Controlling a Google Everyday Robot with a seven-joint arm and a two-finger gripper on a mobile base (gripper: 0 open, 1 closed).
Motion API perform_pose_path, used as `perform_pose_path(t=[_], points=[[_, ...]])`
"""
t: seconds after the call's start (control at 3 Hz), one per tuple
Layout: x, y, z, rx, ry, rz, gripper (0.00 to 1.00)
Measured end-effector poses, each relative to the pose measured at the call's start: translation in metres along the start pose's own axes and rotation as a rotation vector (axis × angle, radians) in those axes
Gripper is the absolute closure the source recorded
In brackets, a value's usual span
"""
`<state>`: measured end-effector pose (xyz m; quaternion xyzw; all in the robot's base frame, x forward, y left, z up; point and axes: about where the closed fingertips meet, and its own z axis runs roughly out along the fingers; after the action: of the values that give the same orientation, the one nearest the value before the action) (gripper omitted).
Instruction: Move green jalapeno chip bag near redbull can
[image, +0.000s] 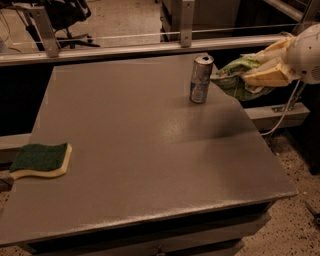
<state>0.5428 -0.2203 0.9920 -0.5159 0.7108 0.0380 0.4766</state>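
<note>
End effector (263, 75) holds green jalapeno chip bag (231, 77) just beside redbull can (201, 80).

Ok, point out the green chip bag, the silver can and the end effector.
crumpled light-green foil chip bag (231, 76), camera view: front face.
slim silver-blue metal can (201, 82), camera view: side wall.
end effector (256, 76), camera view: between fingertips gripping the bag, right of the can.

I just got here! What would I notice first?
The gripper at the right edge, holding the green jalapeno chip bag in the air right of the redbull can. The can stands upright on the table, far right; a green sponge lies at its left edge.
</note>
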Motion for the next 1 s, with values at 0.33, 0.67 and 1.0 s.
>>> perform_pose_path(t=[0.33, 0.67, 1.0], points=[[0.025, -0.003, 0.028, -0.031, -0.02, 0.013, 1.0], [0.043, 0.0, 0.049, -0.05, -0.042, 0.03, 1.0], [0.053, 0.007, 0.066, -0.072, -0.066, 0.047, 1.0]])
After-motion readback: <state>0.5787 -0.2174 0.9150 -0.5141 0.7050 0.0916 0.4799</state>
